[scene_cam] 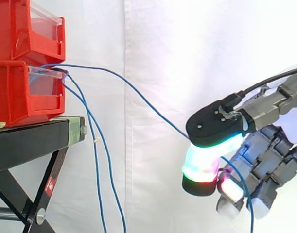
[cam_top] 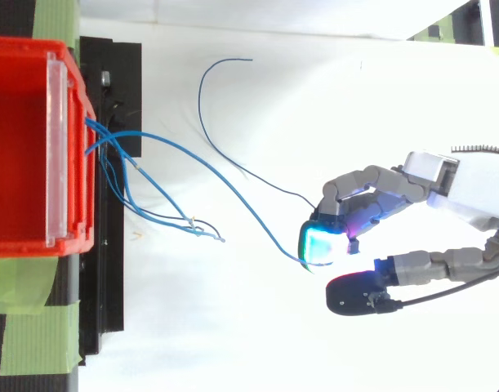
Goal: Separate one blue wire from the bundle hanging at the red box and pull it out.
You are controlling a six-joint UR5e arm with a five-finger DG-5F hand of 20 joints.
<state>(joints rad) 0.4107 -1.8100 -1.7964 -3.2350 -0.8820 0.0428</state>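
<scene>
Side view: thin blue wire (scene_cam: pixel 158 112) (pinched)

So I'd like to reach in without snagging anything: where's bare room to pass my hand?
Free above the stretched wire, between the upper red bin and the hand. Also below it, between the hanging wires and the hand. Crowded at the lower red bin's front and beside the stand.
</scene>
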